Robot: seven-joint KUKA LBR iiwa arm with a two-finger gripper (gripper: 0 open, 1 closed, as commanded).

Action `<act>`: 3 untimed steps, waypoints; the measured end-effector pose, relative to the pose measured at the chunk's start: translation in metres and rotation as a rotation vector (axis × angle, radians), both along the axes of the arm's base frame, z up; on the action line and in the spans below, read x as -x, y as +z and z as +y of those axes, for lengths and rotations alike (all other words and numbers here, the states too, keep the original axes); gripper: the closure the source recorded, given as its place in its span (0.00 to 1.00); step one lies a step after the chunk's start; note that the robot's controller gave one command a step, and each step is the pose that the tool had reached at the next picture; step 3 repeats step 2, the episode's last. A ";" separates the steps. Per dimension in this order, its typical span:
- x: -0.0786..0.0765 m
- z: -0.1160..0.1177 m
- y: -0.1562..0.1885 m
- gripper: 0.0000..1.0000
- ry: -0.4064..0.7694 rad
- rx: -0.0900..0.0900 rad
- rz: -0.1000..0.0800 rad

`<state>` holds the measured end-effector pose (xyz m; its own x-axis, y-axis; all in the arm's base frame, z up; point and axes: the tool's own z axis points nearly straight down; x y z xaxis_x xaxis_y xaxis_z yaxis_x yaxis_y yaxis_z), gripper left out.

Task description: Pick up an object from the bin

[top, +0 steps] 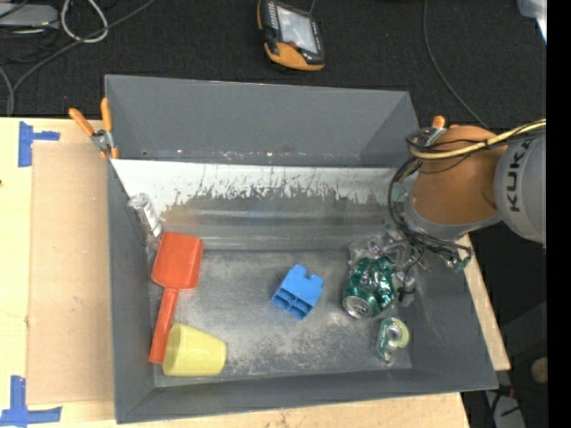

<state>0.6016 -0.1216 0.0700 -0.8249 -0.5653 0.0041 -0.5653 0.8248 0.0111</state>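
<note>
My gripper (pixel 395 261) hangs low at the right end of the grey metal bin (pixel 259 132), directly over a crushed green drinks can (pixel 366 291). The can lies on the bin floor near the right wall, its round open end turned toward the near wall. I cannot tell whether my gripper is wide, narrow or closed on anything, because its dark metal tip runs into the crumpled upper part of the can. Nor can I tell whether the two touch. My orange wrist cover (pixel 451 190) sits above the bin's right rim, and the arm leads off to the right.

Just on the near side of the can lies a small curled green-and-white scrap (pixel 391 337), apart from the can and close to the near right corner. A blue toy block (pixel 297 291) with raised studs rests toward the middle of the floor, left of the can and clear of it.

At the left end, an orange toy shovel (pixel 176 270) lies with its blade toward the far wall and its handle pointing at the near wall. A yellow cup (pixel 194 353) lies on its side against the end of that handle, in the near left corner. A small clear, silvery item (pixel 143 210) rests against the left wall near the far corner, but I cannot make out what it is.
</note>
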 end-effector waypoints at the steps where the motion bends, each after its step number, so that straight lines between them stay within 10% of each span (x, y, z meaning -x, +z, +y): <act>1: 0.002 0.002 0.044 1.00 -0.001 -0.003 0.008; 3: 0.002 0.003 0.102 1.00 -0.003 -0.004 0.009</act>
